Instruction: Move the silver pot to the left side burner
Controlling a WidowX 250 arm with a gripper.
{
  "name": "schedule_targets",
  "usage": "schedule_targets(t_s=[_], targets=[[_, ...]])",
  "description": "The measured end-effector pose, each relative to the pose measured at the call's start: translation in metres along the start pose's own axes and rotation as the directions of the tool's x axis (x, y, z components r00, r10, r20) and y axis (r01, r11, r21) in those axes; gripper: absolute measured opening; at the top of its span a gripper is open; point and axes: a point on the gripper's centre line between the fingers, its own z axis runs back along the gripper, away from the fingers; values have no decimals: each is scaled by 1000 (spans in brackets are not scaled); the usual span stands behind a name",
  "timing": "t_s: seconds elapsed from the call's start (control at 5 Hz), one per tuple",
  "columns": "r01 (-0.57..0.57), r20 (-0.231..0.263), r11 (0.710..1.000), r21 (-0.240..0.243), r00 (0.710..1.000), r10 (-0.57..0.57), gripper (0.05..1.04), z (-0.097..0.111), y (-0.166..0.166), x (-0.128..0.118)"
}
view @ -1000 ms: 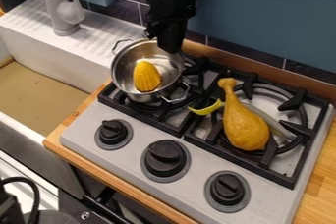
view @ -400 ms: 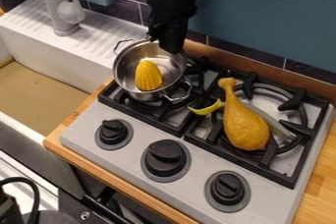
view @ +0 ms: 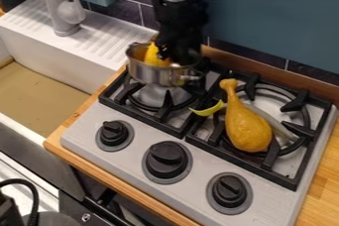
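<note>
1. Evidently, in the camera view, the job has come down to its placing step: the silver two-handled pot (view: 157, 74) is at the left-hand burner (view: 162, 112), left of centre and a little above the middle of the frame. To my eye it sits towards the back of that burner, with pale metal showing under it. Whether its base clears the grate or touches somewhere, I can't tell from where I stand.

2. The black gripper (view: 176, 58) hangs from the top of the frame onto the pot's right-hand side, overlapping the rim. I can't make out how wide it is open, nor whether it truly has hold of the metal.

3. As I judge it, the next move wants a gentle levelling and lowering, bringing the base flat and central over the burner before the gripper lets go or backs off. Rushed, the pot might rock or catch on the grate.

4. The pot itself looks shiny, with a rounded wall turned towards me, and seems tipped away to the back. Its front handle (view: 192, 77) juts out at lower right. A yellow corn cob (view: 155, 56) leans inside, near the upper left of the rim, and could roll if the tilt grew.
</note>
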Motion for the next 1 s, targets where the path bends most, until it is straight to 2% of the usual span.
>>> schedule_targets(t_s=[0.2, 0.4, 0.6, 0.8, 1.0], targets=[[72, -66, 997, -19, 995, -73, 724, 4, 3, 1], [70, -79, 995, -66, 994, -75, 972, 25, 3, 1], [70, -108, 995, -73, 991, -77, 995, 40, 6, -2], [104, -97, 988, -111, 989, -115, 995, 61, 10, -5], [159, -89, 983, -97, 982, -167, 995, 69, 19, -14]])
